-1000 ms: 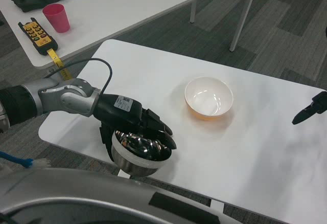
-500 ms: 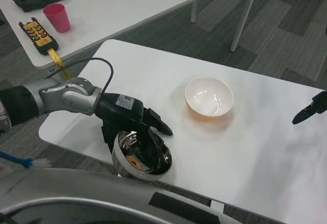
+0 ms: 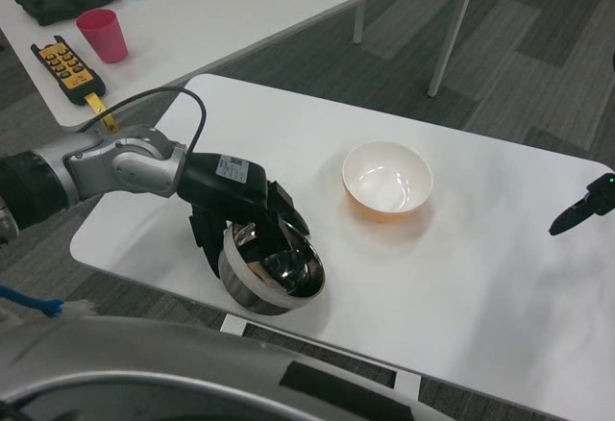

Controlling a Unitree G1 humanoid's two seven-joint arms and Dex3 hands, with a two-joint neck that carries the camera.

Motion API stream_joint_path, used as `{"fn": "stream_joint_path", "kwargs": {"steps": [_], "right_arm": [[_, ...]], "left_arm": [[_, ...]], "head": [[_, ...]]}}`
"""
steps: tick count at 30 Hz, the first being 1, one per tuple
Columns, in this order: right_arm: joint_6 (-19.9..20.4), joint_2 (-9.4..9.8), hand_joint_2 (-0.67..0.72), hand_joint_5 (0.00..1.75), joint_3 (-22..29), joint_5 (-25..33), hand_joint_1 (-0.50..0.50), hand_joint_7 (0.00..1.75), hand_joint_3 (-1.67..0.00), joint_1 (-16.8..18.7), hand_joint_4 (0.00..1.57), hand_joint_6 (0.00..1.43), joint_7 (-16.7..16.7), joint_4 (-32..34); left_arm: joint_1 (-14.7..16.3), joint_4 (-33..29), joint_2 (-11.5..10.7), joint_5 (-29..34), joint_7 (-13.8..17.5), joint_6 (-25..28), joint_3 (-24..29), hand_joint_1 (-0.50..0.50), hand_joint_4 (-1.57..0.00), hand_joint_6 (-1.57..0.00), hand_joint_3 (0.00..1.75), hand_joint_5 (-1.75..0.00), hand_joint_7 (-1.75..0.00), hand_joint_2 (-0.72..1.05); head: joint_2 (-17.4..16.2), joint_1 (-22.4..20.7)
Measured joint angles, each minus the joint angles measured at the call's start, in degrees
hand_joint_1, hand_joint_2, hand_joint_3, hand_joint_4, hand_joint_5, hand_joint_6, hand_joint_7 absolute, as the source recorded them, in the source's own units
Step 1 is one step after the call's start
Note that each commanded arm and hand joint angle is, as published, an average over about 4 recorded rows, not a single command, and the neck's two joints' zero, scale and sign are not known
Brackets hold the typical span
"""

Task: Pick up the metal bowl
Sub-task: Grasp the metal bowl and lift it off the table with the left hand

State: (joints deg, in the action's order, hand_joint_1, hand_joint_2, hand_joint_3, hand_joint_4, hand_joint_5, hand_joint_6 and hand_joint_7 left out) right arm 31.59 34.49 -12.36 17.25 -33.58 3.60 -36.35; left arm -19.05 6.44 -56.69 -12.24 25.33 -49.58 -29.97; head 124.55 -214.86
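Left hand point(image 3: 245, 214) gripping metal bowl point(image 3: 271, 272) by its rim, mouth tilted up-right, near table's front edge

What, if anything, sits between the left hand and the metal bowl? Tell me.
Nothing visible does. The left hand already has its fingers over the metal bowl's rim and into it, near the table's front edge. The orange bowl stands apart to the right.

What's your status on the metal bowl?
Left hand grips metal bowl at near table edge, fingers over its rim. Right hand idle at far right, holding nothing. Orange bowl sits apart, not in the way.
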Motion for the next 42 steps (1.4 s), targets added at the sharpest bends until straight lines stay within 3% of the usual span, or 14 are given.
{"fn": "stream_joint_path", "kwargs": {"steps": [2, 8, 13, 21, 26, 31, 36, 42], "right_arm": [[0.05, 0.00, 0.60, 0.00, 0.00, 0.00, -0.42, 0.00, 0.00, 0.05, 0.00, 0.00, -0.02, 0.01], [0.16, -0.02, 0.57, 0.00, 0.00, 0.01, -0.42, 0.00, 0.00, 0.07, 0.00, 0.00, -0.13, -0.02], [0.18, -0.17, 0.53, 0.00, 0.16, 0.01, -0.42, 0.00, 0.00, 0.06, 0.00, 0.00, -0.18, -0.04], [0.14, -1.07, 0.53, 0.00, 1.58, -0.02, -0.42, 0.00, 0.00, -0.38, 0.00, 0.00, -0.26, -0.78], [0.12, -1.63, 0.53, 0.00, 2.61, -0.02, -0.42, 0.00, 0.00, -0.75, 0.00, 0.00, -0.27, -1.49], [0.11, -2.06, 0.53, 0.00, 4.20, -0.05, -0.42, 0.00, 0.00, -0.99, 0.00, 0.00, -0.40, -1.96], [0.11, -3.64, 0.53, 0.00, 5.57, -0.07, -0.42, 0.00, 0.00, -1.32, 0.00, 0.00, -0.46, -1.92], [0.11, -5.77, 0.53, 0.00, 6.78, -0.09, -0.42, 0.00, 0.00, -1.04, 0.00, 0.00, -0.67, -0.62]], "left_arm": [[0.34, -0.27, 0.00, -0.30, 0.05, 0.06, 2.27, -0.50, -0.69, -1.49, 0.17, 0.00, -1.68, 1.05], [1.50, -2.26, 0.00, -1.51, 0.09, 0.09, 8.76, -0.50, -0.95, -1.47, 0.17, 0.00, -1.68, 1.05], [2.65, -3.65, 0.00, -3.21, 0.08, -0.01, 14.54, -0.50, -1.33, -1.47, 0.17, 0.00, -1.68, 1.05], [6.47, -5.90, 0.79, -5.95, -0.01, -0.57, 27.68, -0.50, -1.43, -1.47, 0.17, 0.00, -1.68, 1.05], [8.41, -6.77, 5.59, -8.60, -0.54, -1.65, 37.70, -0.50, -1.51, -1.48, 0.17, 0.00, -1.68, 1.05], [7.79, -6.94, 11.42, -12.26, -1.17, -2.25, 44.33, -0.50, -1.53, -1.51, 0.17, 0.00, -1.68, 1.05], [4.34, -6.87, 16.98, -16.68, -2.90, -2.55, 46.54, -0.50, -1.54, -1.52, 0.17, 0.00, -1.68, 1.05], [0.61, -4.49, 22.42, -20.82, -9.33, -2.70, 46.88, -0.50, -1.57, -1.56, 0.17, 0.00, -1.68, 1.05]], "head": [[0.16, 0.08], [1.28, 0.56], [2.76, 0.70], [7.84, 0.65], [11.79, 1.77], [14.40, 3.77], [16.64, 6.84], [17.77, 10.78]]}}
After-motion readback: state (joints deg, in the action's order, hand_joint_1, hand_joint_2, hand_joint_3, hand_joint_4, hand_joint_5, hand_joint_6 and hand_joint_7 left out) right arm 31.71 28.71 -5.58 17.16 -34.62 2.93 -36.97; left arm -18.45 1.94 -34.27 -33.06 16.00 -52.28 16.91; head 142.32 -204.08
